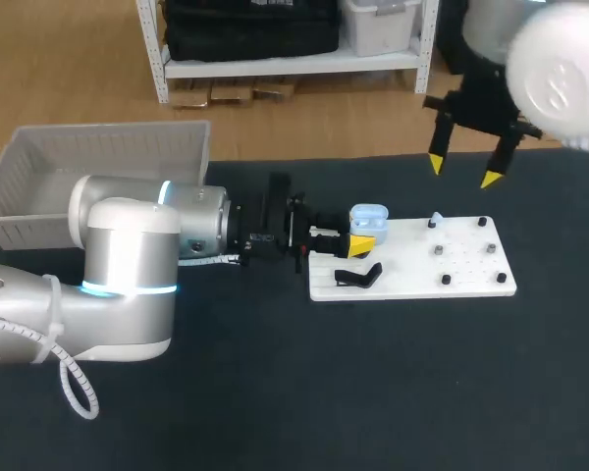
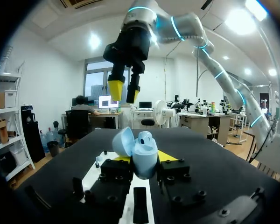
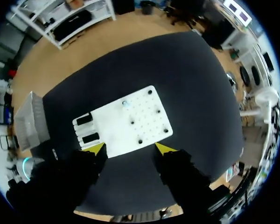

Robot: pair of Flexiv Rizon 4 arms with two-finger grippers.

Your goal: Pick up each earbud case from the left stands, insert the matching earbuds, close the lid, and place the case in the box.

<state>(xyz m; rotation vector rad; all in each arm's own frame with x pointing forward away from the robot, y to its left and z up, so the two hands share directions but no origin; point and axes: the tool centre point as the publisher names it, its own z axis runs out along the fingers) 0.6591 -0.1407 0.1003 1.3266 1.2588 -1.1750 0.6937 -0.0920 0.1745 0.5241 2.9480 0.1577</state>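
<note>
At the board's 9 o'clock, the case is clamped by the left gripper; the right gripper is spread, empty. With a shallow grip, the case may be dropped.

A robotics lab: two robot arms over a black table with a white pegged board.
</note>
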